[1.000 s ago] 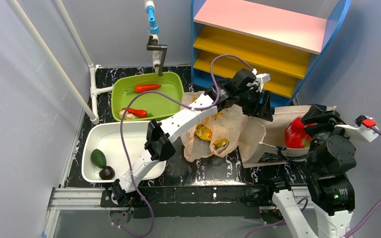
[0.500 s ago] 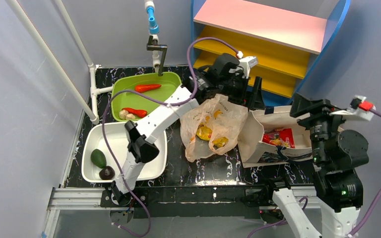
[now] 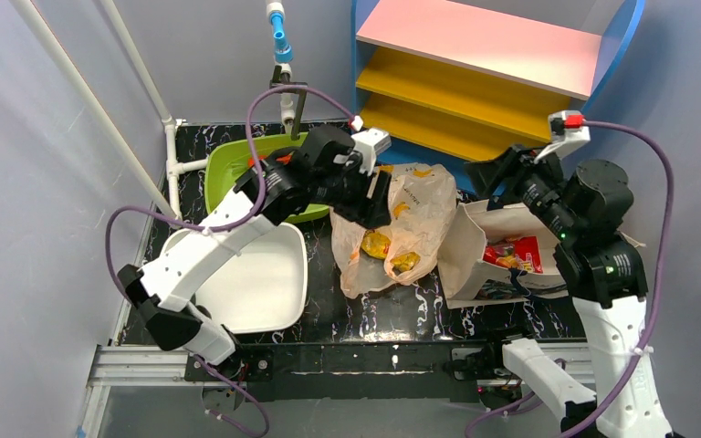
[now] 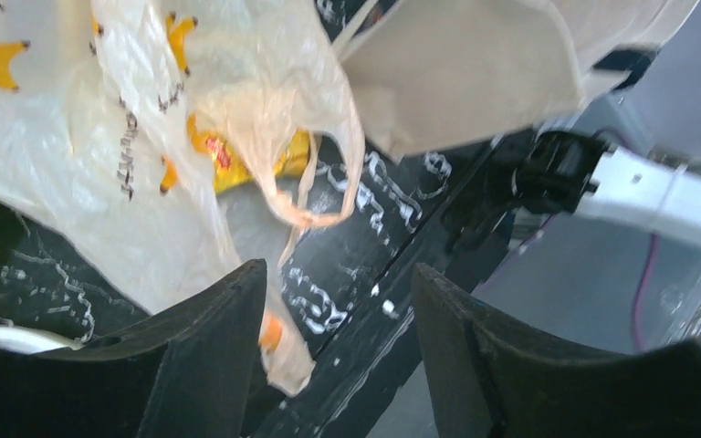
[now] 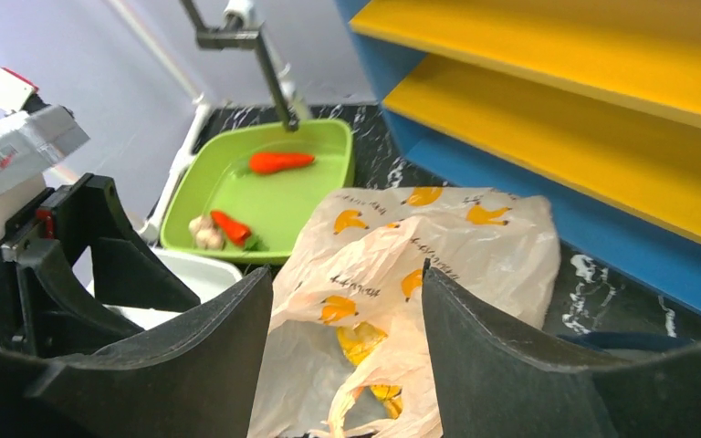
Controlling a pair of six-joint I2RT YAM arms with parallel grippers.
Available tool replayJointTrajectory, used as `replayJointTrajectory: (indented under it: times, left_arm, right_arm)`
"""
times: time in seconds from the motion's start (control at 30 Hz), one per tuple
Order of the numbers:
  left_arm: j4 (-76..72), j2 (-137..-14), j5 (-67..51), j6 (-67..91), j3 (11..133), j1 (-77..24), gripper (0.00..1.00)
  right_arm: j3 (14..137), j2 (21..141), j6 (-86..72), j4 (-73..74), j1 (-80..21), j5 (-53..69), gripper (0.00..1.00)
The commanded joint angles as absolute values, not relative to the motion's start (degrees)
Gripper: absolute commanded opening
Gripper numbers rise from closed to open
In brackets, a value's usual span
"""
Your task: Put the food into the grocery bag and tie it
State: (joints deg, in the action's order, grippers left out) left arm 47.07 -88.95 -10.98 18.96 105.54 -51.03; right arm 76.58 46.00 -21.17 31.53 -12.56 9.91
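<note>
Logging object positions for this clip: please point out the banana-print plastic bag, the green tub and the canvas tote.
banana-print plastic bag (image 3: 420,203), top external view, on its upper printed side.
green tub (image 5: 297,196), right wrist view, on its bare floor.
canvas tote (image 3: 465,246), top external view, on its left side panel.

I see the grocery bag (image 3: 415,205) as see-through beige, printed with yellow banana shapes and small dark lettering. A yellow packet (image 3: 374,245) with a touch of red shows through it. The table (image 3: 392,306) is black with white marbled veins. The basin (image 5: 310,196) is lime green and holds an orange-red carrot (image 5: 280,161) and a red pepper (image 5: 230,225). The tray (image 3: 256,283) is white. The tote (image 3: 465,246) is cream, with a red packet (image 3: 511,251) inside. The shelf unit (image 3: 475,91) has a blue frame, yellow boards and a pink top. My arms are white with black joints and purple cables. The left gripper (image 4: 338,274) and right gripper (image 5: 347,274) have black fingers.
</note>
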Motion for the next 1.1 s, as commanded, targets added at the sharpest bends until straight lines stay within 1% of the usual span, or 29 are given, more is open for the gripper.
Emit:
replayJointTrajectory:
  times: [0.0,0.07,0.17,0.3,0.37,0.47,0.53,0.63,0.7,0.73,0.8,0.9,1.07]
  left_arm:
    - [47.57,-83.17,-14.55,13.44,96.62,-50.55,0.57]
    - [47.28,-82.53,-17.56,11.85,93.62,-50.94,0.54]
    - [46.48,-82.47,-18.32,8.67,90.57,-53.11,0.51]
    - [46.37,-84.05,-13.75,3.57,88.24,-56.53,0.51]
    - [45.27,-84.16,-9.56,0.89,86.57,-57.31,0.49]
    - [40.75,-82.5,-7.95,-8.2,81.37,-57.48,0.48]
    - [33.1,-80.25,-6.9,-17.15,74.61,-57.74,0.48]
    - [19.93,-78.09,-9.65,-30.59,62.07,-57.76,0.51]
    - [9.4,-77.43,-10.58,-35.23,54.42,-57.75,0.52]
    - [5.1,-77.64,-11.96,-36.55,51.59,-57.83,0.51]
    - [-3.38,-78.56,-11.16,-35.58,48.27,-57.62,0.48]
    - [-10.56,-80.1,-9.86,-34.98,46.5,-57.25,0.46]
    - [-15.74,-82.42,-8.51,-34.65,44.27,-56.16,0.47]
  right_arm:
    - [80.92,48.57,-15.89,31.39,-17.98,11.59,0.68]
    - [81.97,50.44,-14.13,32.39,-21.5,9.3,0.68]
    - [82.64,52.56,-12.97,32.76,-25.93,5.78,0.68]
    - [82.54,53.85,-13.53,32.3,-28.95,2.83,0.68]
    - [82.45,53.96,-13.55,32.47,-29.93,1.85,0.68]
    - [82.46,53.73,-13.48,34.05,-30.75,1.24,0.68]
    - [82.0,52.74,-13.53,36.02,-31.01,0.31,0.68]
    - [80.64,50.51,-14.29,37.61,-31.2,-2.6,0.68]
    - [80.8,49.65,-14.59,38.86,-31.21,-3.35,0.68]
    - [81.0,49.39,-14.7,39.65,-31.2,-3.78,0.68]
    - [81.3,49.14,-14.67,40.56,-31.25,-4.06,0.68]
    - [81.49,49.13,-14.68,41.23,-31.25,-3.92,0.67]
    - [82.71,49.43,-15.27,42.52,-31.29,-2.32,0.66]
